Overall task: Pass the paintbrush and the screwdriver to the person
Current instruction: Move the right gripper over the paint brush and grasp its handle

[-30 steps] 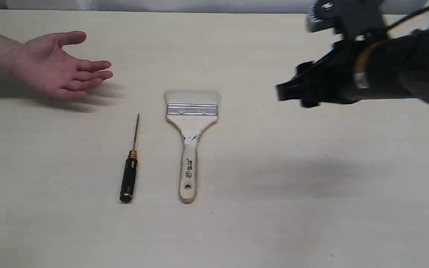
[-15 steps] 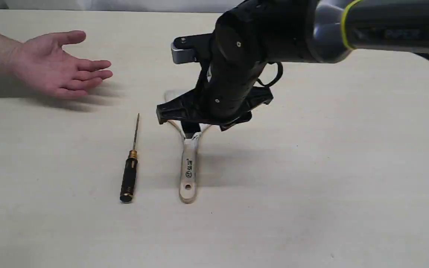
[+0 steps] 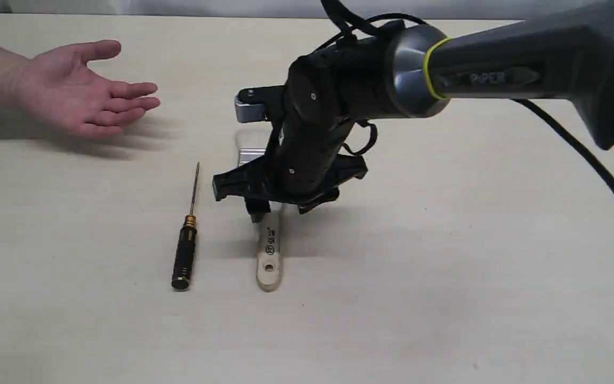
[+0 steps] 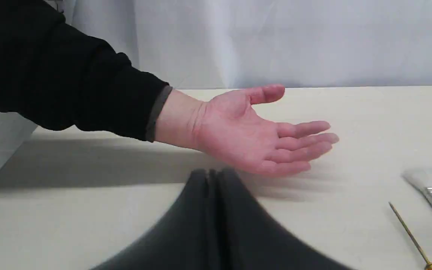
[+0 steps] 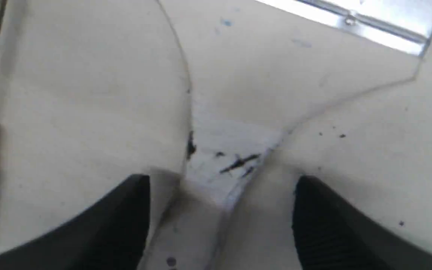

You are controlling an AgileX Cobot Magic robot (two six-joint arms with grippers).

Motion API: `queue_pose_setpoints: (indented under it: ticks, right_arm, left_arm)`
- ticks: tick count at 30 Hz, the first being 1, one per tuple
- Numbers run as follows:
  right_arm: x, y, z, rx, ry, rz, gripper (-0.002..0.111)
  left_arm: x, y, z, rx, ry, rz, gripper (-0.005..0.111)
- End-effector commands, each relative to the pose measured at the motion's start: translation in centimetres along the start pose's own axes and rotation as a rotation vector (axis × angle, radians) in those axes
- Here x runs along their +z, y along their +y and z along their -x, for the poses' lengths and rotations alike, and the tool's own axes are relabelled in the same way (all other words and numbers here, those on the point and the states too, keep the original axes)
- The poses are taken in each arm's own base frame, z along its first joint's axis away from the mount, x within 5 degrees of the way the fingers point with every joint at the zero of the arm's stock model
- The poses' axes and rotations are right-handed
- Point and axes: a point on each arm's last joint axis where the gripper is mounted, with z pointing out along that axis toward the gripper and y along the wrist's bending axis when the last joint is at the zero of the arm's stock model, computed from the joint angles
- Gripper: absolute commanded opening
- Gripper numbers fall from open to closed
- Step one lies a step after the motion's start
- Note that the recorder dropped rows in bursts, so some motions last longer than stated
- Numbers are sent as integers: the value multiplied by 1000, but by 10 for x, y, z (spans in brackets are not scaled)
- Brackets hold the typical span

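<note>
The paintbrush [image 3: 268, 256] lies on the table with its wooden handle toward the front; the arm hides most of its ferrule and bristles. My right gripper [image 3: 263, 210] stands open just above the brush's neck. In the right wrist view its two fingers [image 5: 126, 221] straddle the narrow neck of the paintbrush [image 5: 238, 93], with gaps on both sides. The screwdriver [image 3: 184, 250] lies to the left of the brush, untouched. The person's open hand [image 3: 72, 90] rests palm up at the far left. My left gripper [image 4: 213, 174] is shut and empty, in front of the hand [image 4: 246, 135].
The pale wooden table [image 3: 445, 266] holds nothing else. My right arm [image 3: 488, 74] reaches in from the right across the middle, its cable trailing at the right edge. A grey backdrop runs behind the table's far edge.
My right arm swung in from the far right to above the paintbrush, then sank lower and came forward over its neck. Brush, screwdriver and hand stayed put.
</note>
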Motion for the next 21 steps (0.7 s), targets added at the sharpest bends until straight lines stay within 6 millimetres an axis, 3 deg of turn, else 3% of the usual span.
queue_pose_setpoints:
  ticks: [1, 8, 12, 21]
  right_arm:
    - [8, 0, 3, -12, -21, 5, 59]
    - [36, -4, -4, -8, 25, -18, 57]
    - [47, -8, -9, -13, 65, -40, 45]
    - [33, -22, -9, -91, 210, -261, 34]
  left_arm:
    - [0, -1, 0, -4, -6, -9, 0]
    - [0, -1, 0, -1, -7, -9, 0]
    - [0, -1, 0, -1, -7, -9, 0]
    - [0, -1, 0, -1, -7, -9, 0]
